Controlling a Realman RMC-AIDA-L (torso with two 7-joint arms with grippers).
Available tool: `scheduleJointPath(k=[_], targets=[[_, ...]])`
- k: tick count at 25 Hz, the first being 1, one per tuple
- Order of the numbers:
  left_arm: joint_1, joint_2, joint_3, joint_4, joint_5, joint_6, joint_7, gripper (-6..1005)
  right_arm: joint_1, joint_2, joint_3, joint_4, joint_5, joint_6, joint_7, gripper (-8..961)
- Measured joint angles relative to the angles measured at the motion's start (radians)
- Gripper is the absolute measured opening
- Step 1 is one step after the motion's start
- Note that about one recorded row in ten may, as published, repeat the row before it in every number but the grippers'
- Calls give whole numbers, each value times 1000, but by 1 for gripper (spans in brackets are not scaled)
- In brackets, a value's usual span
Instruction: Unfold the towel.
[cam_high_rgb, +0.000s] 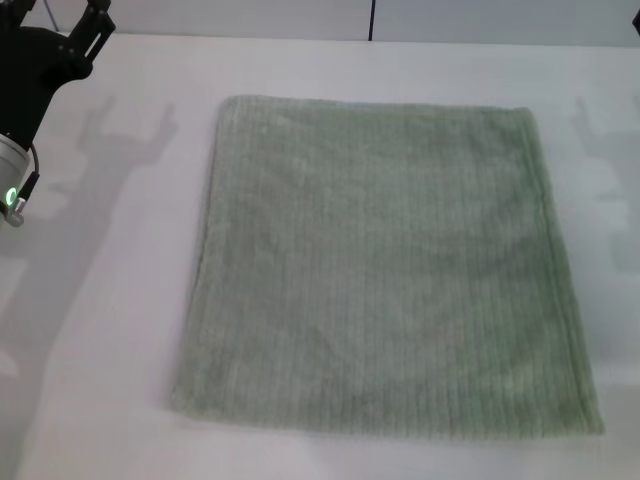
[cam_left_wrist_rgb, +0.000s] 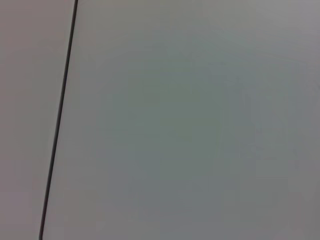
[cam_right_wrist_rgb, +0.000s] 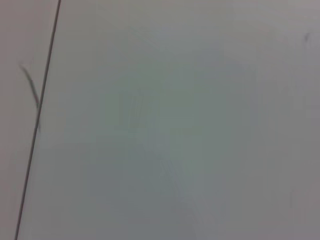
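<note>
The towel (cam_high_rgb: 385, 265) is a large pale sage-green ribbed cloth. It lies spread flat as one roughly square sheet in the middle of the white table (cam_high_rgb: 100, 340), hems showing on all sides. My left gripper (cam_high_rgb: 62, 14) is raised at the far left corner, well away from the towel, open and empty. My right gripper is out of view; only its shadow (cam_high_rgb: 605, 150) falls on the table to the right of the towel. Neither wrist view shows the towel or any fingers.
A dark seam (cam_high_rgb: 371, 18) runs down the wall behind the table's far edge. Both wrist views show only a plain pale surface crossed by a thin dark line (cam_left_wrist_rgb: 59, 120) (cam_right_wrist_rgb: 37, 120).
</note>
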Motion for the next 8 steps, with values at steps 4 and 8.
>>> scheduleJointPath(k=[4,8], targets=[[-4,0,0,0,0,1,0,859,2,0,0,0,0,-4,0,767],[-8,0,-1,-1,0,0,0,859,8,0,0,-2,0,-4,0,767]])
